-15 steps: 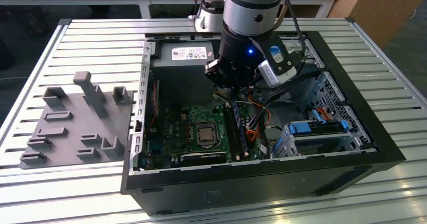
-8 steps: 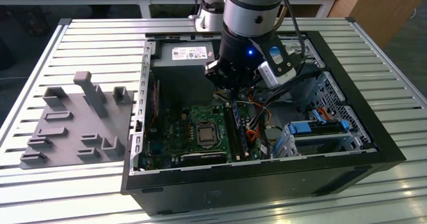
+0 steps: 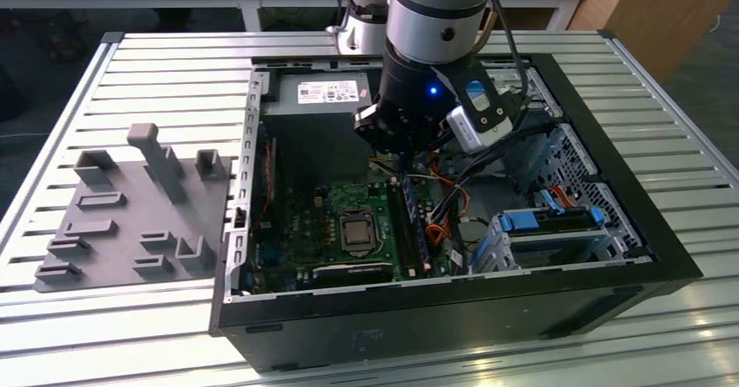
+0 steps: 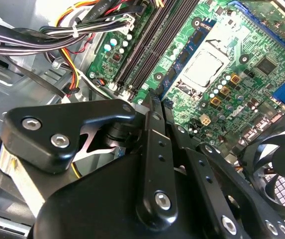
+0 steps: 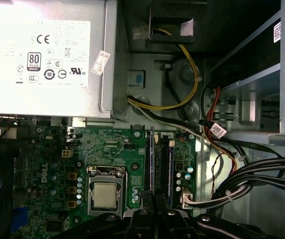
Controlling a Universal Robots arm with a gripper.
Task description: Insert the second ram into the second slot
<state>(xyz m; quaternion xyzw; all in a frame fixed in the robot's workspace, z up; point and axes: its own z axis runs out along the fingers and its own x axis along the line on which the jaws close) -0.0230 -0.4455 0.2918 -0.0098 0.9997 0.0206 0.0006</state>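
Note:
My gripper (image 3: 399, 164) hangs over the motherboard (image 3: 311, 222) inside the open computer case (image 3: 462, 296). Its black fingers (image 4: 152, 129) are closed on the thin ram stick. In the first wrist view, the second ram (image 5: 152, 159) is held edge-on above the slots beside the CPU socket (image 5: 105, 194), in line with my gripper (image 5: 154, 213). Another ram stick (image 5: 169, 172) stands in a slot next to it. In the second wrist view, a dark-blue ram face (image 4: 189, 47) runs away from my gripper (image 4: 158, 99).
The power supply (image 5: 47, 55) sits beyond the slots' far end. Cable bundles (image 5: 261, 174) cross beside the slots. A fan (image 4: 281, 164) lies past the CPU. A drive cage with blue latches (image 3: 549, 222) fills the case's right. A grey fixture (image 3: 127, 222) lies on the table at the exterior view's left.

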